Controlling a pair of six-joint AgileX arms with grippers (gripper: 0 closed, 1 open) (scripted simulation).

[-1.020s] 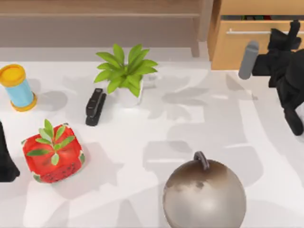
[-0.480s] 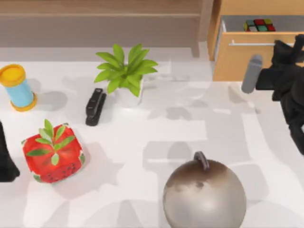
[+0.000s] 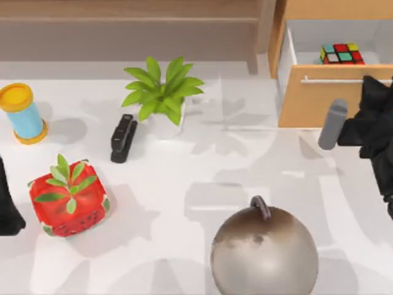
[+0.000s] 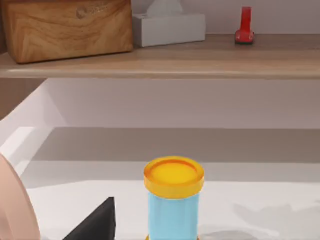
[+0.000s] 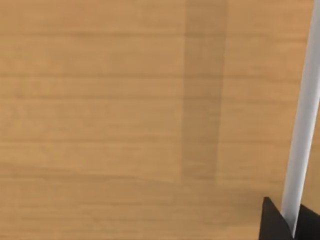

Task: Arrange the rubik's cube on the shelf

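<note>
The rubik's cube (image 3: 341, 53) lies inside the open drawer of the orange-brown cabinet (image 3: 325, 101) at the back right. My right gripper (image 3: 371, 85) is at the drawer front, shut on the silver drawer handle (image 3: 331, 80). In the right wrist view the handle (image 5: 301, 110) runs between the black fingertips (image 5: 274, 224) against the wooden drawer front. The shelf (image 3: 123, 19) spans the back left, and its board (image 4: 165, 64) also appears in the left wrist view. My left arm (image 3: 6, 206) is parked at the table's left edge.
On the table stand a potted plant (image 3: 161, 92), a black stapler (image 3: 123, 137), a blue cylinder with a yellow cap (image 3: 21, 114), a red strawberry cube (image 3: 69, 198) and a large metal ball (image 3: 264, 249). The shelf holds a wooden box (image 4: 67, 27), a tissue box (image 4: 167, 25) and a red item (image 4: 245, 25).
My right gripper has pulled the drawer out toward the table's front. The drawer went from nearly closed to wide open, uncovering the rubik's cube. The left arm stayed still.
</note>
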